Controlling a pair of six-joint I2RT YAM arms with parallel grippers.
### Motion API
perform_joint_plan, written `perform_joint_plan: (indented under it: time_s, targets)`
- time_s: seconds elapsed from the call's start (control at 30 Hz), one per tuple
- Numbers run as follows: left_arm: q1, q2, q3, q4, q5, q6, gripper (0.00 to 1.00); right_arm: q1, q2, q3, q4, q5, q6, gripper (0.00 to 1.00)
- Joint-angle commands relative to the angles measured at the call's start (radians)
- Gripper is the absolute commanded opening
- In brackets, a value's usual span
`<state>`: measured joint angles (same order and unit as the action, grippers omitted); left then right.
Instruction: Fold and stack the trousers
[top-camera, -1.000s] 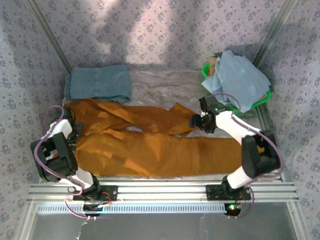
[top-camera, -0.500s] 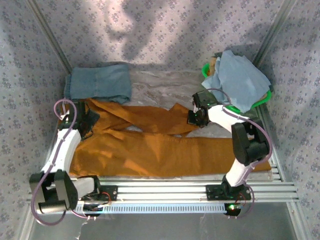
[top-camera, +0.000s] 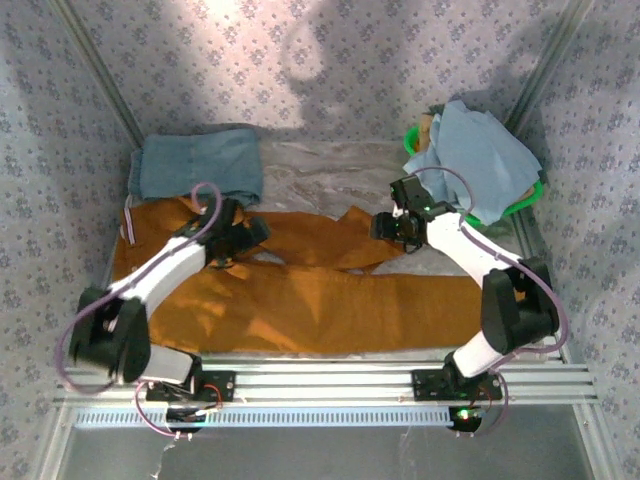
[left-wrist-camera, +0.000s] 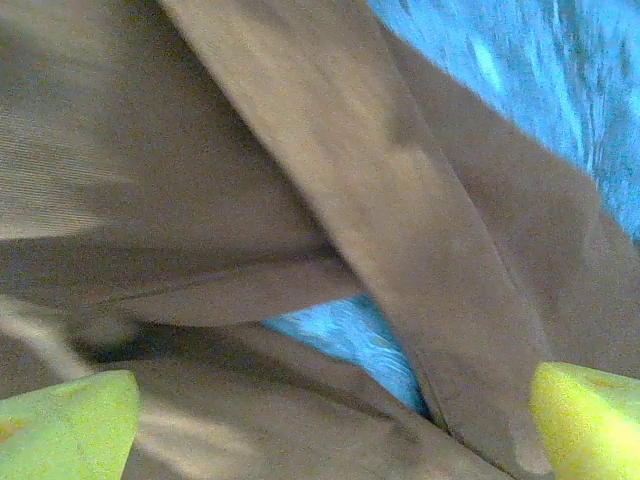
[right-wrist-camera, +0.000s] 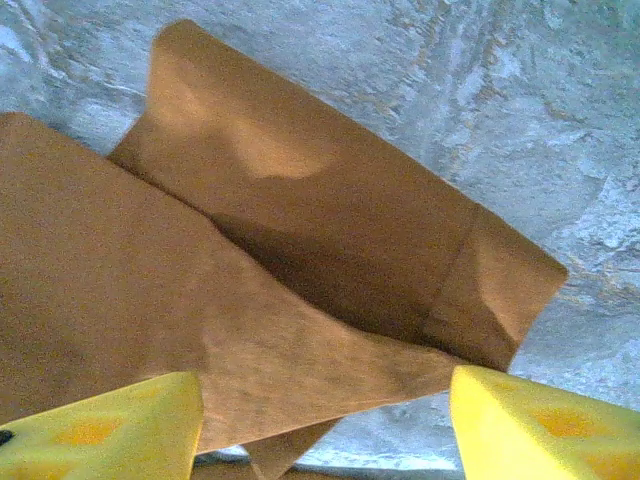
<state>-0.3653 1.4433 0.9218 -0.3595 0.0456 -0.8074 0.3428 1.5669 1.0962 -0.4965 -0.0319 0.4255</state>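
Trousers (top-camera: 300, 295), rust-orange, lie spread flat across the near half of the table (top-camera: 330, 165), waist at the left and legs running to the right. One leg lies straight along the near edge. The other bends away from it and ends in a cuff near the table's middle.

Left gripper (top-camera: 258, 231) hangs over the far leg just right of the waist, jaws wide apart with nothing between them. The left wrist view shows a folded strip of orange cloth below, with a patch of bare tabletop in the gap.

Right gripper (top-camera: 380, 227) hangs over the cuff of the bent leg, jaws apart and not closed on the cloth. The right wrist view shows the cuff lying folded beneath its fingers (right-wrist-camera: 110, 425).

A folded grey-blue denim pair (top-camera: 200, 165) lies at the far left corner, just beyond the waist. A pale blue garment (top-camera: 480, 150) is heaped in a green basket (top-camera: 528, 203) at the far right.
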Motion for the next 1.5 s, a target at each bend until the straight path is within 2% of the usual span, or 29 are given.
perform_joint_plan:
  time_s: [0.0, 0.13, 0.23, 0.43, 0.5, 0.6, 0.67, 0.73, 0.83, 0.9, 1.0, 1.13, 1.27, 1.47]
  targets:
    - [-0.059, 0.141, 0.171, 0.104, 0.064, 0.051, 1.0, -0.035, 0.04, -0.009, -0.024, -0.027, 0.01, 0.72]
    - [-0.117, 0.332, 0.377, -0.033, 0.013, 0.093, 0.99, -0.044, 0.051, -0.009, -0.029, -0.03, 0.014, 0.74]
    - [-0.157, 0.435, 0.474, -0.168, -0.005, 0.126, 0.91, -0.058, 0.033, -0.027, -0.029, -0.015, 0.019, 0.74]
    - [-0.185, 0.41, 0.373, -0.163, -0.005, 0.097, 0.81, -0.091, -0.017, -0.062, -0.02, -0.009, 0.025, 0.74]
    - [-0.187, 0.403, 0.357, -0.173, -0.009, 0.101, 0.71, -0.097, -0.029, -0.061, -0.022, -0.007, 0.022, 0.74]
    - [-0.187, 0.404, 0.338, -0.176, -0.008, 0.103, 0.66, -0.101, -0.038, -0.062, -0.021, -0.003, 0.02, 0.74]
    - [-0.188, 0.399, 0.325, -0.181, -0.003, 0.1, 0.67, -0.101, -0.042, -0.063, -0.021, -0.008, 0.02, 0.74]
    - [-0.187, 0.37, 0.311, -0.18, -0.003, 0.105, 0.71, -0.102, -0.041, -0.064, -0.024, -0.016, 0.02, 0.74]
    - [-0.188, 0.29, 0.317, -0.207, -0.027, 0.126, 0.9, -0.098, -0.04, -0.079, -0.014, -0.038, 0.024, 0.74]
    - [-0.188, 0.235, 0.327, -0.244, -0.051, 0.143, 0.95, -0.096, -0.038, -0.09, -0.004, -0.049, 0.029, 0.75]
    - [-0.189, 0.173, 0.304, -0.27, -0.072, 0.143, 0.95, -0.088, -0.038, -0.1, 0.005, -0.048, 0.033, 0.75]
    - [-0.188, 0.152, 0.219, -0.241, -0.078, 0.115, 0.89, -0.08, -0.032, -0.107, 0.01, -0.052, 0.034, 0.75]
    - [-0.188, 0.21, 0.191, -0.175, -0.039, 0.104, 0.84, -0.075, -0.006, -0.097, 0.007, -0.077, 0.03, 0.75]
    - [-0.188, 0.327, 0.245, -0.124, -0.027, 0.103, 0.83, -0.083, 0.049, -0.096, 0.019, -0.142, 0.068, 0.82]
